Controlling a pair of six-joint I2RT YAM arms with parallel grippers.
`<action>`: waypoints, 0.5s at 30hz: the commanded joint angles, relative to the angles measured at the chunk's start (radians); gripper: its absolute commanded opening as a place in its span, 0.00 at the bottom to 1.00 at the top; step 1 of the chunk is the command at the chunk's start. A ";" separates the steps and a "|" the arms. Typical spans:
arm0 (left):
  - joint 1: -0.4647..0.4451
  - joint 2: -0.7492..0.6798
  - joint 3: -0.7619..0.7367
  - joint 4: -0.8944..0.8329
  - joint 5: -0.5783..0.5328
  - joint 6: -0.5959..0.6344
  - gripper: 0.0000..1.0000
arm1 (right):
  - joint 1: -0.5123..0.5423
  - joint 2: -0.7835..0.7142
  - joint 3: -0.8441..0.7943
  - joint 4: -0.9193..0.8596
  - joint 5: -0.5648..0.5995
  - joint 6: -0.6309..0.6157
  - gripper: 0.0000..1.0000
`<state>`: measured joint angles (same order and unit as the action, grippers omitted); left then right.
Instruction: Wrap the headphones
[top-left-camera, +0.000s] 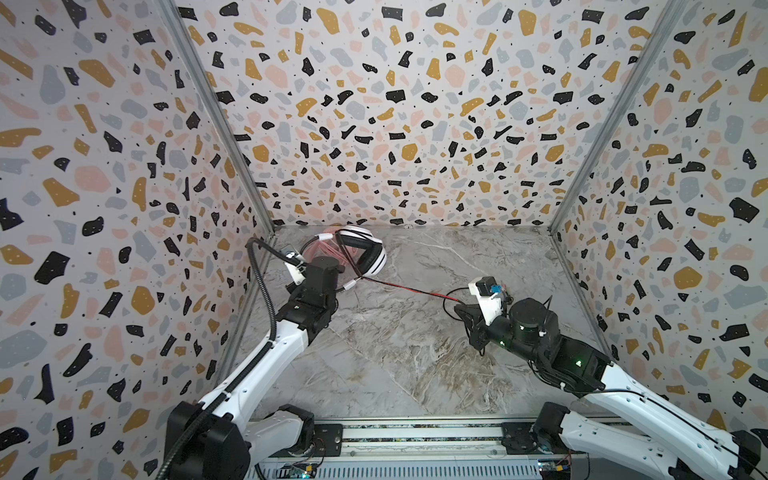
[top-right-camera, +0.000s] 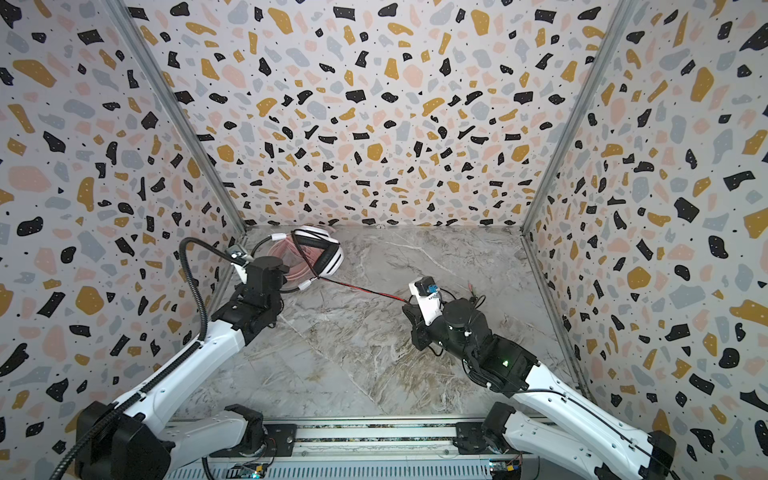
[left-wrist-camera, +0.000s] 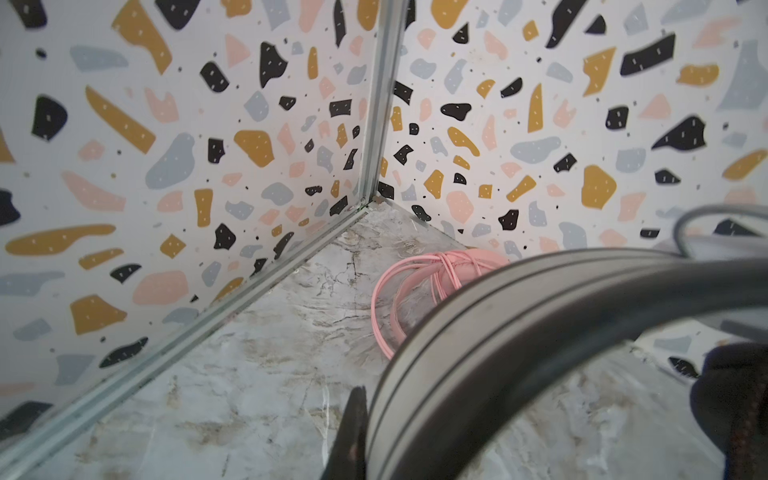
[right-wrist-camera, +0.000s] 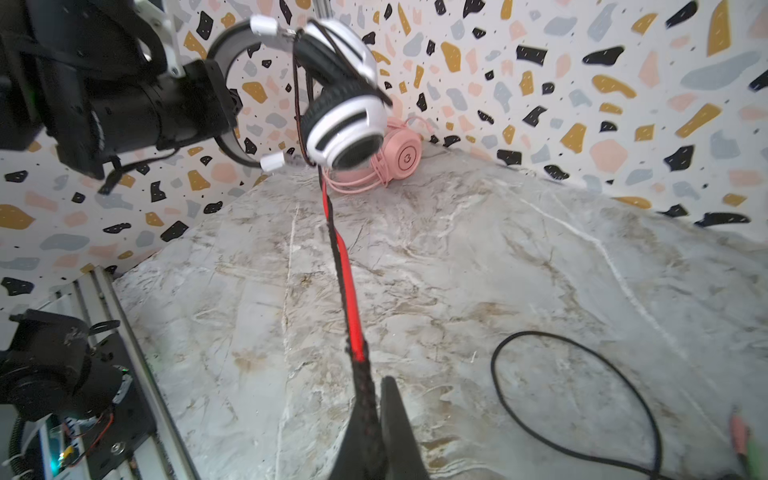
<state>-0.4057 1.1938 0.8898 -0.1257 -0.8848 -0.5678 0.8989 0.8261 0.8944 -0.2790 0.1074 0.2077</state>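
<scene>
Left hand (right-wrist-camera: 227, 120) clamped on the white headset (top-left-camera: 365, 253), I hold it raised near the pink headset (right-wrist-camera: 401, 158) lying in the tabletop's (top-left-camera: 415, 353) far-left corner. My right hand (right-wrist-camera: 376, 440) pinches its cable (top-left-camera: 411, 287), stretched taut straight from headset to right hand.

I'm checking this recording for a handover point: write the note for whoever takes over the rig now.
Left tool: shut on the headband of the white headset, holding it above the table.
Right tool: shut on the black-and-red cable, taut from the headset.
Pink headset: in the far left corner, its cable apparently wound round it; looks done.
White headset: some cable already crosses its cups.
Left: wind on the taut stretch and the loose tail lying on the table by the right arm.
</scene>
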 joint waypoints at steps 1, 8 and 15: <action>-0.096 0.059 0.059 0.092 -0.185 0.166 0.00 | 0.003 0.016 0.114 -0.049 0.070 -0.066 0.00; -0.298 0.137 0.123 0.030 -0.177 0.335 0.00 | 0.002 0.046 0.266 -0.059 0.143 -0.152 0.00; -0.447 0.128 0.142 -0.012 -0.089 0.426 0.00 | -0.028 0.053 0.339 -0.018 0.220 -0.220 0.00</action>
<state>-0.8330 1.3449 0.9955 -0.1577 -0.9760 -0.2081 0.8906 0.8917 1.1759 -0.3450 0.2657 0.0334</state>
